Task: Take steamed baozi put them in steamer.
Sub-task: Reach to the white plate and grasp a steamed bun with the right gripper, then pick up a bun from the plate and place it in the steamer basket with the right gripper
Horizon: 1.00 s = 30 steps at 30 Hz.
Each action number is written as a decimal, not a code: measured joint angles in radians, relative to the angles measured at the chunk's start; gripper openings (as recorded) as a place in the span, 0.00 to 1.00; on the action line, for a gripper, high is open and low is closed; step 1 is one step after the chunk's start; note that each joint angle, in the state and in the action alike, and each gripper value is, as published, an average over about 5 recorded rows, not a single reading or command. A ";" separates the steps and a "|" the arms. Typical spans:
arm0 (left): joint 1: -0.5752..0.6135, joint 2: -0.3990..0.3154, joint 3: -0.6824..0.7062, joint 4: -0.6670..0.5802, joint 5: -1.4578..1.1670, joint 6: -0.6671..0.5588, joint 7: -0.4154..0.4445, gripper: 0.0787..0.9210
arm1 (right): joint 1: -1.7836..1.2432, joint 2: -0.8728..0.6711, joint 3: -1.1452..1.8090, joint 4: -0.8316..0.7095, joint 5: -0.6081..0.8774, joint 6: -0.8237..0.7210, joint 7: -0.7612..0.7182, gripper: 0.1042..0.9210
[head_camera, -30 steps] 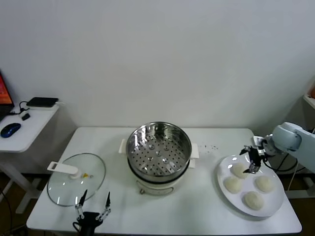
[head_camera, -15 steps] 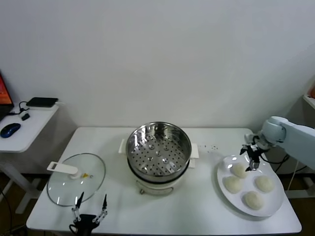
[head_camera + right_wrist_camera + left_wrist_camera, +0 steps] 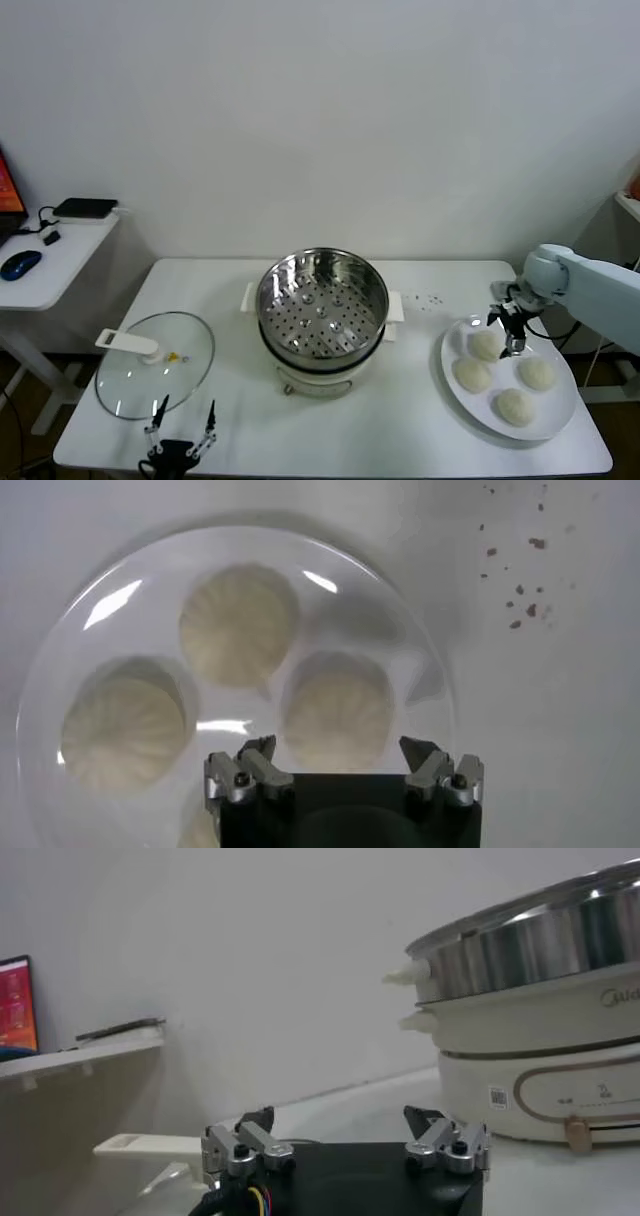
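Several cream-white steamed baozi lie on a white plate (image 3: pixel 452 347) at the table's right end, the nearest to the arm being one bun (image 3: pixel 486 345). My right gripper (image 3: pixel 507 331) hangs open just above that bun; in the right wrist view it (image 3: pixel 340 748) straddles the bun (image 3: pixel 338 708) without touching it, with two more (image 3: pixel 238 625) (image 3: pixel 125 732) beyond. The steamer (image 3: pixel 322 300), a shiny perforated steel basket on a white cooker base, stands empty at the table's middle. My left gripper (image 3: pixel 180 441) waits open at the front edge, with nothing between its fingers (image 3: pixel 340 1123).
A glass lid (image 3: pixel 155 362) with a white handle lies flat left of the steamer (image 3: pixel 540 938). Dark crumbs (image 3: pixel 430 298) dot the table between steamer and plate (image 3: pixel 100 610). A side desk with a mouse (image 3: pixel 20 264) stands at the far left.
My right arm has swung in over the plate and its gripper has shifted slightly towards the steamer side, still open. The left gripper has sunk a little lower at the front edge.
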 measured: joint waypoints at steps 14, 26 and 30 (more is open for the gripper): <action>0.003 0.004 0.001 0.001 0.009 -0.002 0.000 0.88 | -0.007 0.007 0.000 0.002 -0.013 0.001 0.000 0.74; 0.006 0.006 -0.002 -0.003 0.016 -0.007 -0.001 0.88 | 0.051 -0.012 -0.041 0.040 -0.005 0.012 -0.007 0.70; 0.006 0.006 -0.002 -0.001 0.018 -0.009 -0.001 0.88 | 0.106 -0.027 -0.085 0.079 0.013 0.016 -0.012 0.70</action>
